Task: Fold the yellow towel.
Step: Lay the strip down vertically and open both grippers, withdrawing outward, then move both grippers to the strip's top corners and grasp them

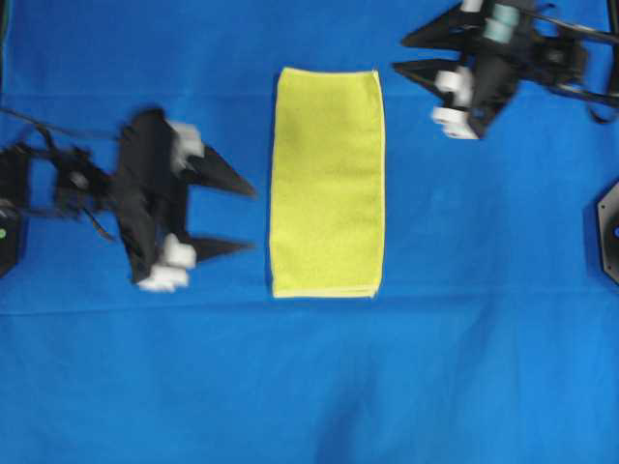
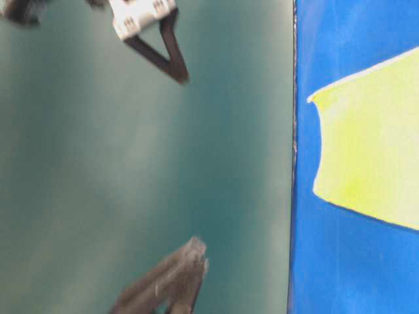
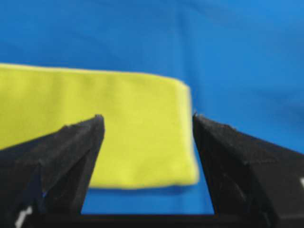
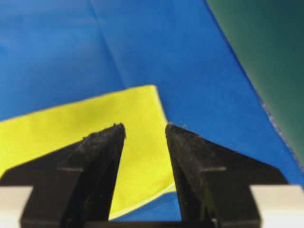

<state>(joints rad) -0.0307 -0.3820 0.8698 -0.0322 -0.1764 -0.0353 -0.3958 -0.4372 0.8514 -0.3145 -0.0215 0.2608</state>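
The yellow towel (image 1: 328, 182) lies flat on the blue sheet as a tall narrow rectangle, folded in layers that show at its near edge. My left gripper (image 1: 250, 215) is open just left of the towel, apart from it, with nothing between its fingers. In the left wrist view the towel (image 3: 114, 123) lies beyond the spread gripper (image 3: 147, 118). My right gripper (image 1: 398, 53) is open off the towel's far right corner, holding nothing. The right wrist view shows that towel corner (image 4: 137, 128) beyond the open gripper (image 4: 145, 127). The table-level view shows one towel end (image 2: 373, 150).
The large blue sheet (image 1: 309, 387) covers the whole table. A dark mount (image 1: 609, 232) sits at the right edge. In the table-level view a green wall (image 2: 144, 163) fills the left, with blurred gripper parts at top and bottom.
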